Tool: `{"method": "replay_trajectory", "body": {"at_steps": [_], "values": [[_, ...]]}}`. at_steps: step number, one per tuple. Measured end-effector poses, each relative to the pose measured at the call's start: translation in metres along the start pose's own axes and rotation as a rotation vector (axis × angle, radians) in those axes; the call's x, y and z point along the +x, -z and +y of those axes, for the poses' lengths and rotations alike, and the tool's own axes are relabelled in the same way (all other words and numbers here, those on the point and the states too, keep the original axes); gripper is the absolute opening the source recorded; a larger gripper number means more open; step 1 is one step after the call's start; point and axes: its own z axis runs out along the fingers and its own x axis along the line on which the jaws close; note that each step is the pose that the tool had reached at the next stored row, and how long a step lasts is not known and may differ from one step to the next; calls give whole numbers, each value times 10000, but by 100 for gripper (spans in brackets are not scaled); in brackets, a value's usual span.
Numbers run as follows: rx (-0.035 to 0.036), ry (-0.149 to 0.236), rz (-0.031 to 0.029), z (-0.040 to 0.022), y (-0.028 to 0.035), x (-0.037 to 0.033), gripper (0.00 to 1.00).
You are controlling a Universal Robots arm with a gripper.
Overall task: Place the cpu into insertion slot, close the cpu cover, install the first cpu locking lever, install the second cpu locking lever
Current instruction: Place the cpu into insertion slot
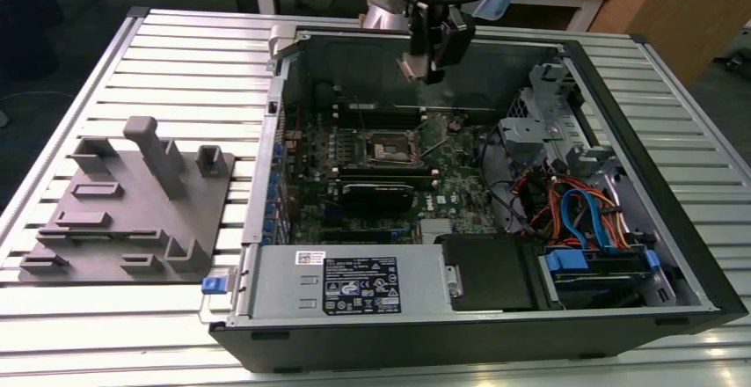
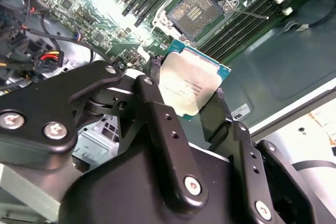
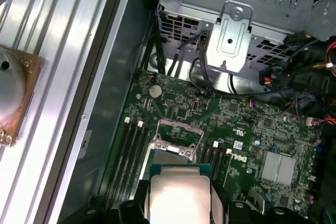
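Above the far side of the open pc case (image 1: 470,339), the gripper (image 1: 423,69) hangs clamped on the cpu (image 2: 191,80) by two opposite edges. The chip's dull metal top faces the second wrist cam, and it sits well clear of the green board (image 1: 463,189), not yet seated.

The insertion slot (image 1: 390,148) lies mid-board, nearer than the gripper and a bit to the exterior view's left. The second wrist view shows it bare, w/ dark contacts exposed. The cpu cover (image 3: 177,129) looks swung up at the slot's edge, though I can't be sure of the angle. A thin wire locking lever (image 2: 251,14) sticks out just beside the slot.

Risks, as I judge them:
- The chip looks rotated relative to the slot in the second wrist view. If it goes down skewed or off-centre, a corner could land on the contacts and bend them.
- It's an edge-only grip on a thin flat part, so a bump vs the case wall or the raised cover could tip or slide it.
- If the cover or lever leans over the opening, the cpu may catch on it before reaching the slot.
- Letting go too high would probably drop it crooked.
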Motion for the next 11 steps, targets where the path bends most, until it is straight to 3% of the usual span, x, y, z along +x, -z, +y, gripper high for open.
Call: {"method": "replay_trajectory", "body": {"at_steps": [8, 11], "values": [[-15, -1009, -88, -10, -20, 2, 54], [27, -1258, -101, -13, -46, 2, 54]]}}
